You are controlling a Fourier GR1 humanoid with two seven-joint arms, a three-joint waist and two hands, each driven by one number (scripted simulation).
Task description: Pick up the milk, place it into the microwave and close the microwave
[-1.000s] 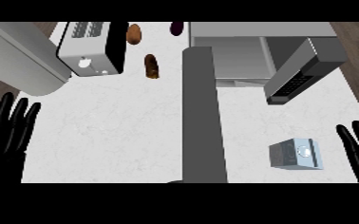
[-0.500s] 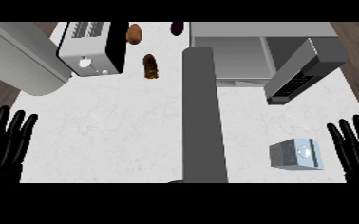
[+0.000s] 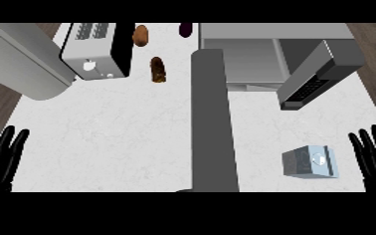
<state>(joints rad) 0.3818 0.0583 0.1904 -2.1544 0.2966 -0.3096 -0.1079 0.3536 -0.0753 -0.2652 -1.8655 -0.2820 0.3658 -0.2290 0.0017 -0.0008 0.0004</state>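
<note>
Evidently nothing is held: right hand (image 3: 365, 152) and left hand (image 3: 9, 154) show straight, released fingers. The milk (image 3: 310, 162) stands near the tabletop's (image 3: 132, 129) right edge, just beside the right hand; its sides should be enclosed squarely before it is lifted toward the open microwave (image 3: 249, 62).

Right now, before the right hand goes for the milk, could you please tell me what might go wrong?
1. The right hand is open at the view's right edge, beside the milk; a sideways approach might push or tip it instead of grasping it.
2. The microwave door stands open, sticking straight out to the left of the milk; the carried milk or the hand could clip it on the way into the microwave.
</note>
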